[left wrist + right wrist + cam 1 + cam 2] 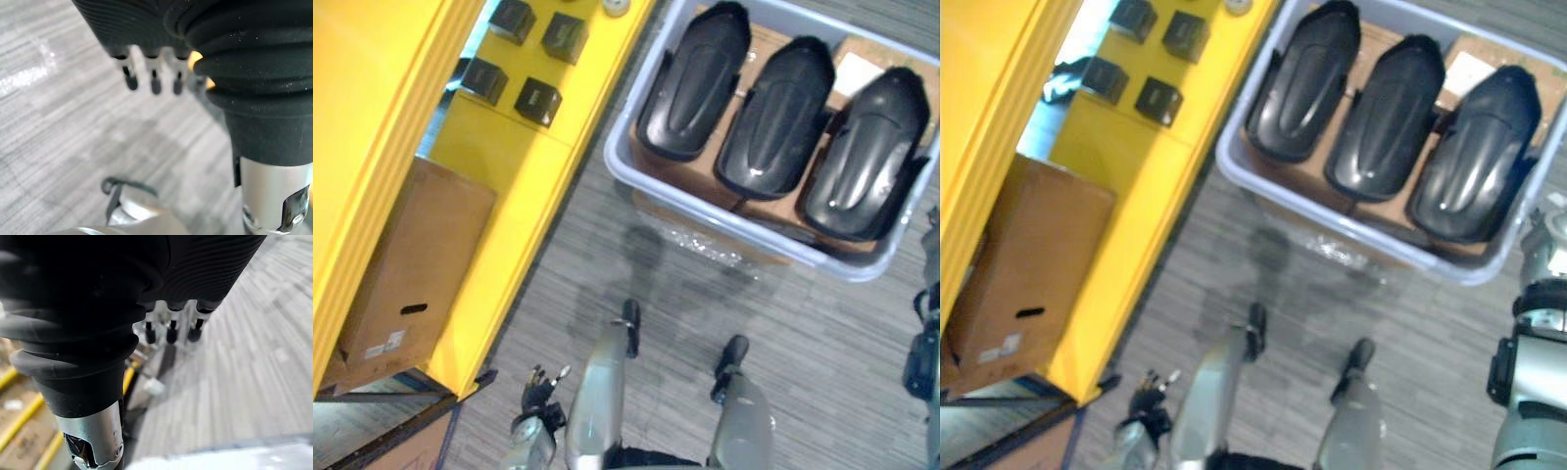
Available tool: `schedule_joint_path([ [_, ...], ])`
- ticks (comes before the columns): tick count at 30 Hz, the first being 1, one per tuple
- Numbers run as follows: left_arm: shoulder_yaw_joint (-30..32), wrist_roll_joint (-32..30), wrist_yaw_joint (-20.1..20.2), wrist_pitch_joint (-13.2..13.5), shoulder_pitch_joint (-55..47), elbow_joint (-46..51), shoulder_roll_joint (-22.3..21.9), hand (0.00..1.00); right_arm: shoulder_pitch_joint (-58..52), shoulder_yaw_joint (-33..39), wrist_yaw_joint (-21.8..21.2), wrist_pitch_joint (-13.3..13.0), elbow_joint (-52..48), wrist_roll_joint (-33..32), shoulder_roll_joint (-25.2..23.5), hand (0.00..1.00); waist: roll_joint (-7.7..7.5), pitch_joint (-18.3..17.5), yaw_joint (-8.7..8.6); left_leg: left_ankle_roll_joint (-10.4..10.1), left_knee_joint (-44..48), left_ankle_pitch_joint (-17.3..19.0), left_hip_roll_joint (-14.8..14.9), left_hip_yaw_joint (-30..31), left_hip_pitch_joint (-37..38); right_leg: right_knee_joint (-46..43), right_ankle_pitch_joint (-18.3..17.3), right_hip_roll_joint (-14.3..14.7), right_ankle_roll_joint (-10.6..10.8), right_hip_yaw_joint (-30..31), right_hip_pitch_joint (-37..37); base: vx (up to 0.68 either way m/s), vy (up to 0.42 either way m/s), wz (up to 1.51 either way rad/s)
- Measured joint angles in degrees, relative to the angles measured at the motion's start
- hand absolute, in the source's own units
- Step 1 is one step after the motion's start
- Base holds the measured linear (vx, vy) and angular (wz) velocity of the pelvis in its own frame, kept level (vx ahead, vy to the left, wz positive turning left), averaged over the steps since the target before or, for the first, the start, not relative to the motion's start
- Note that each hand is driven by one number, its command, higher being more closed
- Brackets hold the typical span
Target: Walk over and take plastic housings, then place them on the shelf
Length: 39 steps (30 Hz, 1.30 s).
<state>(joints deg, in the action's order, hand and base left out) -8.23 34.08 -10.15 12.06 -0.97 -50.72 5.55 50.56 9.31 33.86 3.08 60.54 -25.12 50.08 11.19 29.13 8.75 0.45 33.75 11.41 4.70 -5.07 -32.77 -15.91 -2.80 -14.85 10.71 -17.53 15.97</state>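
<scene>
Three black plastic housings lie side by side in a pale blue-grey bin [625, 168]: the left one [695, 78], the middle one [778, 113] and the right one [867, 152]. They rest on brown cardboard inside the bin. The yellow shelf [524, 166] stands to the left of the bin. My left hand [538, 390] hangs low beside me, well short of the bin; its fingers [154, 82] are straight over the carpet and hold nothing. My right hand [171, 330] points nearly level, with straight, empty fingers above the floor.
Several small black boxes [538, 101] sit on the yellow shelf's upper level. A closed cardboard box [411, 264] stands on the same level. Grey carpet [705, 294] stretches between me and the bin, with a crumpled bit of clear film [705, 243] at the bin's foot.
</scene>
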Motion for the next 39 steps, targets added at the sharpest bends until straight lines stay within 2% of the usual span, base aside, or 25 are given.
schedule_joint_path([
  [4,-1.65,2.0,1.77,-0.03,0.0,-0.09,0.2,0.0,2.54,-2.74,-3.12,-0.14,3.07,0.19,0.54,0.0,0.66,-0.45,0.21,0.08,-0.43,-0.89,-0.46,0.74,-1.41,-0.66,-0.01,-0.3,-0.01,-0.84,1.36,-0.02,-0.017,0.09],
  [7,-2.09,2.08,2.39,-0.1,0.08,-0.08,0.19,0.0,3.01,-4.65,-5.71,-0.11,3.75,0.84,2.29,0.0,0.84,-0.57,1.59,-0.05,-0.6,-1.06,-0.62,0.91,-1.43,-1.96,-0.35,-0.72,-0.41,-1.18,2.12,-0.03,-0.019,0.05],
  [9,-2.18,2.08,2.43,-0.46,0.08,-0.26,0.18,0.0,3.94,-6.0,-7.43,-0.11,4.09,1.35,2.54,0.0,1.12,-0.76,1.69,-0.05,-0.88,-1.31,-1.03,1.2,-1.44,-2.69,-0.71,-1.15,-0.49,-1.53,2.3,-0.02,-0.016,0.12],
  [11,-3.53,2.19,2.68,-0.54,0.14,-0.65,0.16,0.0,4.37,-6.26,-9.12,0.0,4.21,1.61,2.74,0.0,1.77,-1.21,2.07,-0.01,-0.81,-1.33,-1.4,1.37,-1.7,-3.5,-1.11,-1.58,-0.34,-1.63,2.71,-0.02,-0.01,0.12],
  [13,-4.43,3.36,3.37,-0.6,0.53,-1.23,-0.21,0.0,4.61,-7.8,-10.81,0.11,4.3,2.98,3.96,0.0,3.21,-2.23,3.25,0.09,-0.19,-1.39,-1.56,1.54,-3.44,-4.47,-1.29,-1.97,-0.38,-1.95,4.14,-0.01,0.002,0.05],
  [14,-4.36,3.58,3.62,-0.6,0.55,-1.34,-0.38,0.0,4.62,-8.08,-11.31,0.31,4.4,3.32,3.96,0.0,3.31,-2.3,3.34,0.18,-0.13,-1.46,-1.64,1.57,-3.74,-4.64,-1.37,-2.09,-0.33,-1.99,4.43,0.0,-0.002,0.03],
  [19,-4.4,4.11,4.68,-0.58,0.7,-1.48,-0.49,0.0,4.63,-8.75,-12.73,5.7,7.13,4.06,3.9,0.0,3.36,-2.34,4.38,0.19,0.2,-1.48,-1.77,1.96,-3.78,-5.76,-1.83,-2.35,-0.82,-2.57,4.63,0.0,-0.011,0.04],
  [22,-4.46,4.28,5.04,-0.59,0.9,-1.58,-0.54,0.0,4.54,-8.24,-12.68,11.45,7.96,4.0,3.82,0.0,3.36,-2.34,4.79,0.17,0.29,-1.44,-1.89,2.05,-3.84,-6.72,-2.72,-2.69,-0.82,-2.73,4.89,-0.02,-0.02,0.02],
  [23,-4.58,4.27,5.28,-0.54,0.92,-1.69,-0.54,0.0,4.57,-8.07,-12.58,12.1,7.9,4.0,3.81,1.0,3.37,-2.34,4.78,0.15,0.4,-1.41,-1.88,2.15,-3.91,-6.73,-2.97,-2.71,-0.91,-2.77,4.9,-0.03,-0.028,0.03],
  [29,-6.45,4.36,5.35,0.13,1.05,-1.79,0.0,0.0,4.85,-5.46,-11.05,13.9,7.97,5.33,3.64,1.0,3.44,-2.39,4.92,0.12,0.49,-1.39,-1.95,2.73,-4.56,-7.38,-3.27,-2.86,-0.83,-3.34,5.15,-0.01,-0.018,0.04],
  [33,-7.19,4.37,5.26,0.33,1.16,-2.12,0.26,0.0,4.86,-4.76,-9.41,16.21,8.06,8.31,4.03,1.0,3.46,-2.4,4.87,0.11,0.2,-1.41,-2.06,2.58,-4.56,-7.43,-3.3,-3.04,-0.78,-3.3,5.4,0.0,-0.008,0.0],
  [37,-8.63,4.89,5.2,0.33,1.2,-2.19,0.78,0.0,4.95,-4.81,-8.54,18.27,8.51,15.29,4.07,1.0,3.49,-2.42,4.89,-0.14,-0.24,-1.61,-2.02,2.4,-4.14,-7.5,-3.37,-3.04,-0.73,-3.3,5.29,0.03,-0.046,-0.01],
  [39,-8.76,5.5,5.2,0.32,1.2,-2.18,0.81,0.0,4.9,-4.87,-8.52,18.47,9.04,17.28,3.98,1.0,3.49,-2.42,4.9,-0.18,-0.47,-1.65,-2.01,2.32,-3.68,-7.52,-3.38,-3.04,-0.74,-3.3,5.01,0.03,-0.036,0.0],
])
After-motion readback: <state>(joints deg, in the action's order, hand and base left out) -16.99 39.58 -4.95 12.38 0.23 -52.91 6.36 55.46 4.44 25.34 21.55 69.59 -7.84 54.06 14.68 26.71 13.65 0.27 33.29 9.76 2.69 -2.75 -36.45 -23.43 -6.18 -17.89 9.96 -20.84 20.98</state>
